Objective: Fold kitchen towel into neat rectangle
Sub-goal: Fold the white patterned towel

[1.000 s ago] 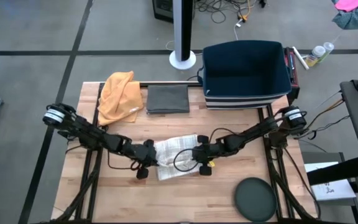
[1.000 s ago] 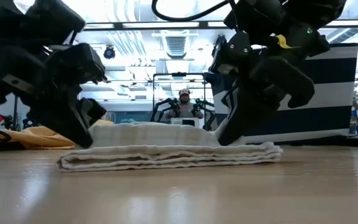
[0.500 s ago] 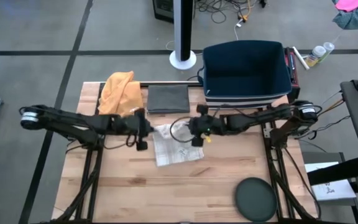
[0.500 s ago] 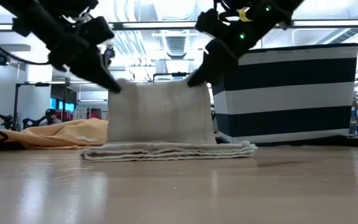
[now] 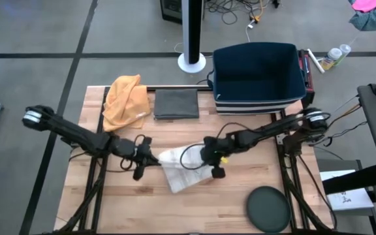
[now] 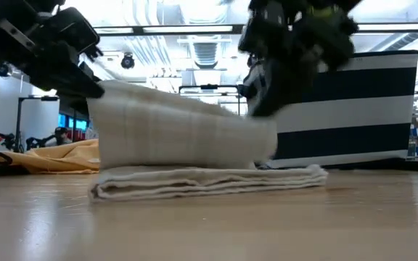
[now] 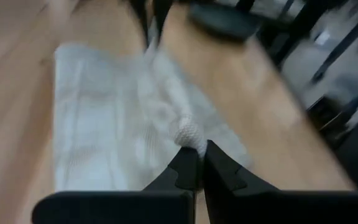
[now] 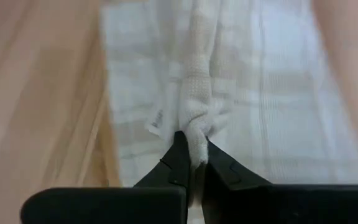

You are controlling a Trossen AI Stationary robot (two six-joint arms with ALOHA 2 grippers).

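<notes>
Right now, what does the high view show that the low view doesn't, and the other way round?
Only the high view shows the folded grey cloth, the dark round disc and the bin's open top. Only the low view shows the white towel's held layer raised above the folded layers lying flat. Both show the left gripper and right gripper pinching the towel, and the orange cloth.

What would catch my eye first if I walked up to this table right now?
Probably the white kitchen towel at the table's middle, its top layer lifted off the folded part by two dark arms. The left gripper and right gripper each pinch a corner of it. Behind stand a navy striped bin and a crumpled orange cloth.
</notes>
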